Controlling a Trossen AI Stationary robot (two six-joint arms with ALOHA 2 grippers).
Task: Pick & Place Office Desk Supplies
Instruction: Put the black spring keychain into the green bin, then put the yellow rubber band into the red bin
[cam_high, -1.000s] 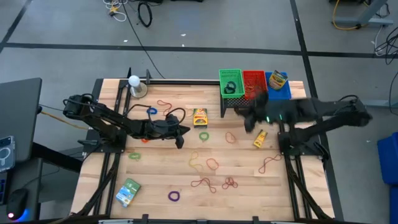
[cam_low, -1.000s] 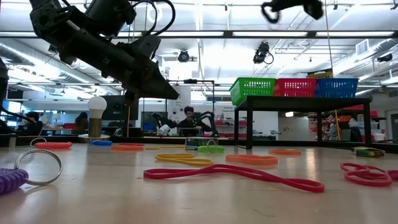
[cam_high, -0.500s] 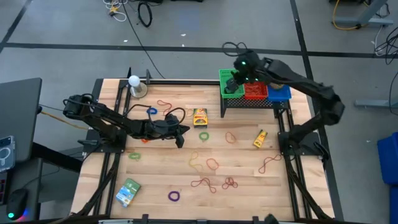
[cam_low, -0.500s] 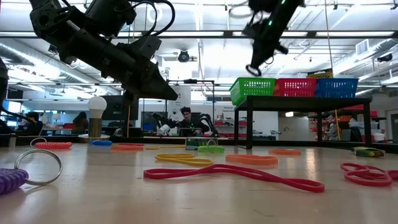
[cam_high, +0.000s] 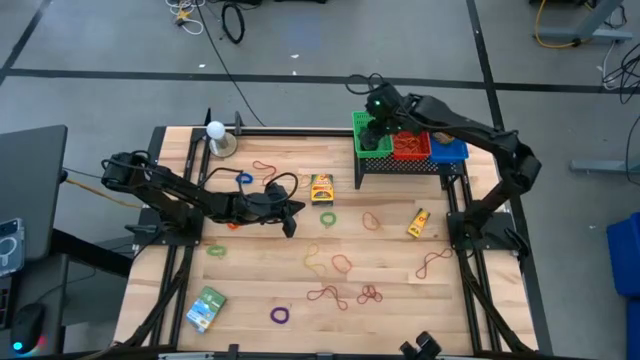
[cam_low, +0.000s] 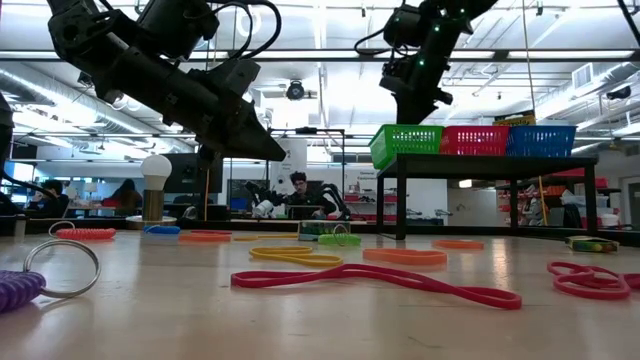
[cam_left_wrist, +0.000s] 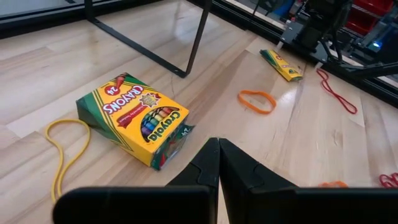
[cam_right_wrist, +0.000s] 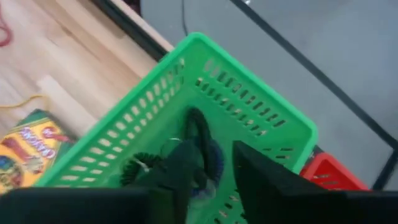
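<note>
L gripper (cam_high: 291, 214) is hanging mid-table, fingers pressed together on nothing. The crayon box (cam_high: 321, 188) is lying just beyond it, long axis running toward the baskets, so L arm is nearer. Farther back, R gripper (cam_right_wrist: 211, 167) is hovering over the green basket (cam_right_wrist: 261, 115), fingers apart, a dark band (cam_right_wrist: 200, 134) sitting btw them.

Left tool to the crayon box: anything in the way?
Nothing visible. The left tool, shut, hangs just short of the crayon box; only bare table lies between them. A yellow band lies on the box's left side.
</note>
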